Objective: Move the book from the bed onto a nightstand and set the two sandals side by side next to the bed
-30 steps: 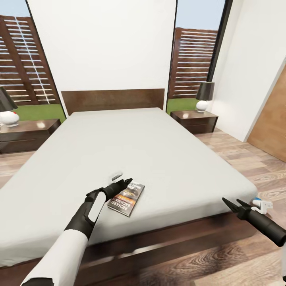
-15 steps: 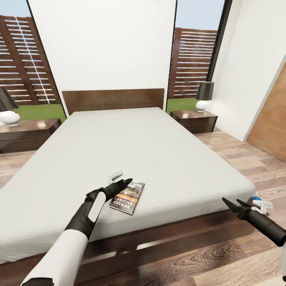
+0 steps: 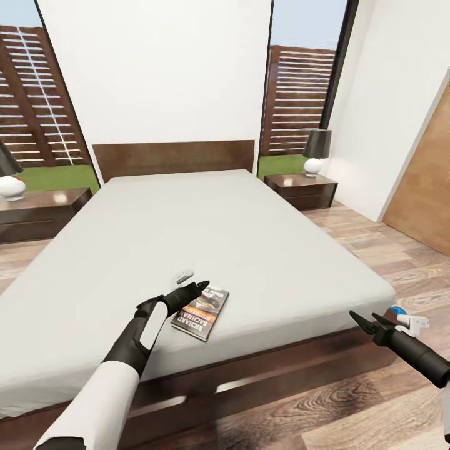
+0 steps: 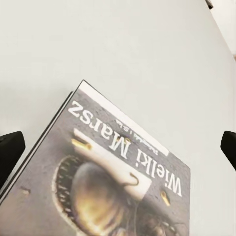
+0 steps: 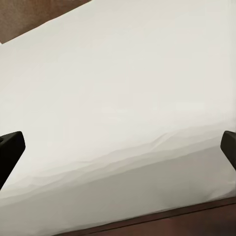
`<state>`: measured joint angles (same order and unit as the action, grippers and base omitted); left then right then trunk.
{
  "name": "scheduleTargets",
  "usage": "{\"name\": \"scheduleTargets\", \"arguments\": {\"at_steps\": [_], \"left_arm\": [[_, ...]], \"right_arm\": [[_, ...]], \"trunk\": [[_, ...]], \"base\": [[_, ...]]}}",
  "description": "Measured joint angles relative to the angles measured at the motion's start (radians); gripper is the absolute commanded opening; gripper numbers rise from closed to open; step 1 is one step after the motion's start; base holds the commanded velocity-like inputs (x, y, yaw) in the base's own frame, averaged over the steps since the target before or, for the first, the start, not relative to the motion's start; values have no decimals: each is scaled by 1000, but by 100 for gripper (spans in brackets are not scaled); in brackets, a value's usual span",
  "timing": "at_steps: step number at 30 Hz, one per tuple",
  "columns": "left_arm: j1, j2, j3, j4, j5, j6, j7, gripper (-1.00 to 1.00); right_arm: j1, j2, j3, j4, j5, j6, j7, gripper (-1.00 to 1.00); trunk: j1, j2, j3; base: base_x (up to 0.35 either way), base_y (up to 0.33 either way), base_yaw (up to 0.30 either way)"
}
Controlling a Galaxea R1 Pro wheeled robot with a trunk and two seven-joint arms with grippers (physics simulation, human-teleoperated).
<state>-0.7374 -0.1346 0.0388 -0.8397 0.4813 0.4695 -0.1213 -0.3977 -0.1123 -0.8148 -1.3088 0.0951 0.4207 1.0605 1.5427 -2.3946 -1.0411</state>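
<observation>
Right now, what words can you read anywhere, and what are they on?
"Wielki Marsz": big white letters on the book cover, seen from the left wrist.
"RICHARD BACHMAN": on the book in the head view.
A small line beside the title, and an orange line by the author's name: too blurred to read.
No other words anywhere.

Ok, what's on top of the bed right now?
On the bed, the book lies flat near the foot edge, with the left end effector open above it. The small white thing just beyond is part of the left wrist. The arm hides part of the book.
</observation>
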Motion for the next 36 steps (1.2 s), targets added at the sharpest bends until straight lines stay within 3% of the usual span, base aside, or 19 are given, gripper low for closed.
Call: {"name": "scheduleTargets", "arguments": {"at_steps": [36], "left_arm": [[0,-1,0,0,0,-1,0,100]], "right_arm": [[0,0,0,0,-1,0,0,100]], "trunk": [[0,0,2]], "base": [[0,0,-18]]}}
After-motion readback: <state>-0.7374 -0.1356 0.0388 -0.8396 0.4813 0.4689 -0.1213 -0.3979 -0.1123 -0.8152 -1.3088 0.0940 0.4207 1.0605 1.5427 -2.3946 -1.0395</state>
